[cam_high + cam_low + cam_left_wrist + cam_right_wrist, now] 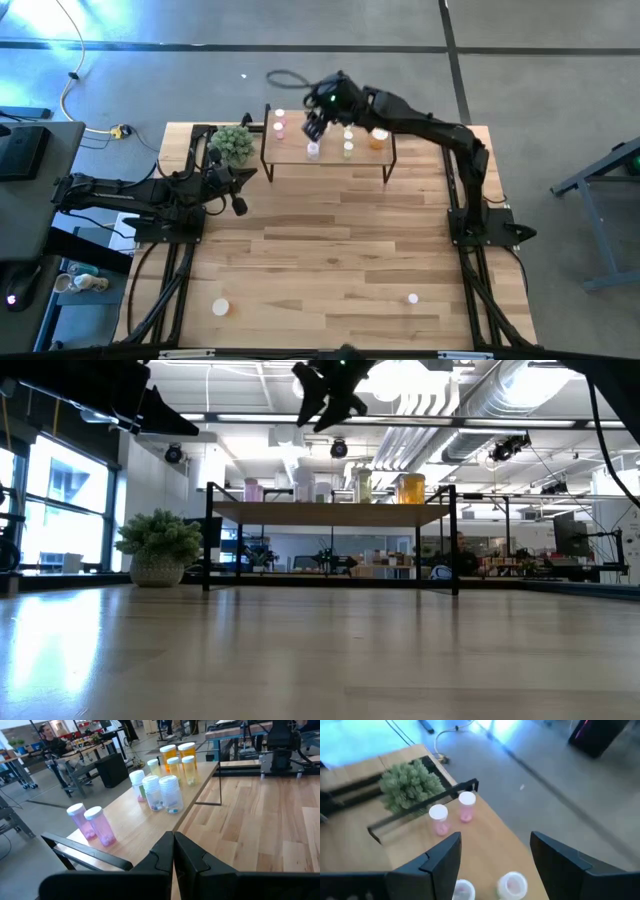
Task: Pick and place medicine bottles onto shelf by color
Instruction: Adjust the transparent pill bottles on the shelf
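Note:
The shelf (330, 152) stands at the table's far side on thin black legs. On its wooden top stand two pink bottles (94, 824), whitish ones (162, 794), yellow-green ones (154, 767) and orange ones (179, 757), all white-capped. My right gripper (495, 840) hovers open above the shelf's left half (316, 125), over the whitish bottles (512, 885), holding nothing. My left gripper (173, 851) is shut and empty, hanging at the table's left (240, 195), pointing toward the shelf. Two more bottles (220, 307) (412, 297) stand on the table near its front edge.
A small potted plant (235, 143) sits just left of the shelf. The wide stretch of tabletop (330, 250) between the shelf and the two front bottles is bare wood. Cables lie on the floor (290, 78) beyond the far edge.

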Controlling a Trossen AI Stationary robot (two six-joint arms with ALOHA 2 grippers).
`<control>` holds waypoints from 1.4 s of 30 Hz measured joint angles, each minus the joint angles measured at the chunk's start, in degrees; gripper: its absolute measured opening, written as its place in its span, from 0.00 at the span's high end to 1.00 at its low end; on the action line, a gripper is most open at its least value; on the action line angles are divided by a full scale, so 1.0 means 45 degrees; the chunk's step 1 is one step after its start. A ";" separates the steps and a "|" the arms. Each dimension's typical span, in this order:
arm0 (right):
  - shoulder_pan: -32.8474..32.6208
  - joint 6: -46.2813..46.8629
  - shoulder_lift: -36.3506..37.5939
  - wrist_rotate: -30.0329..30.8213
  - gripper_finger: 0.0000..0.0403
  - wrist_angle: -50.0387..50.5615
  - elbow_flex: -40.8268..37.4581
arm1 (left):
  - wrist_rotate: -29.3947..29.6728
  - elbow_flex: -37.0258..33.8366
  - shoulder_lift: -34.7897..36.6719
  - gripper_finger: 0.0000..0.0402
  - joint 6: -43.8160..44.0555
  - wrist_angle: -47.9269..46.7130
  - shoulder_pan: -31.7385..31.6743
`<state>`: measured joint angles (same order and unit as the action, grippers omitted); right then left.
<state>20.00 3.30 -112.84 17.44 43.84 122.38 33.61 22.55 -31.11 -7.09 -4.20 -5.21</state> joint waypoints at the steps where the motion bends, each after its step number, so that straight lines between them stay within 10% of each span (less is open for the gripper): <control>1: 0.0222 0.0557 0.0000 -0.0397 0.43 0.0181 0.0087 | 0.0004 0.0000 0.0004 1.00 0.0004 0.0009 0.0000; 12: 0.1257 0.4502 -0.0195 -0.2319 0.43 0.2038 0.0128 | 0.0004 0.0000 0.0003 1.00 0.0199 -0.0005 0.0000; 42: 0.1332 0.5276 -0.1282 -0.1580 0.43 0.2917 0.0114 | 0.0003 0.0000 0.0004 1.00 0.0243 -0.0072 0.0005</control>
<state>25.99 27.04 -118.61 10.33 56.97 122.89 33.62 22.55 -31.09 -6.00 -4.53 -5.19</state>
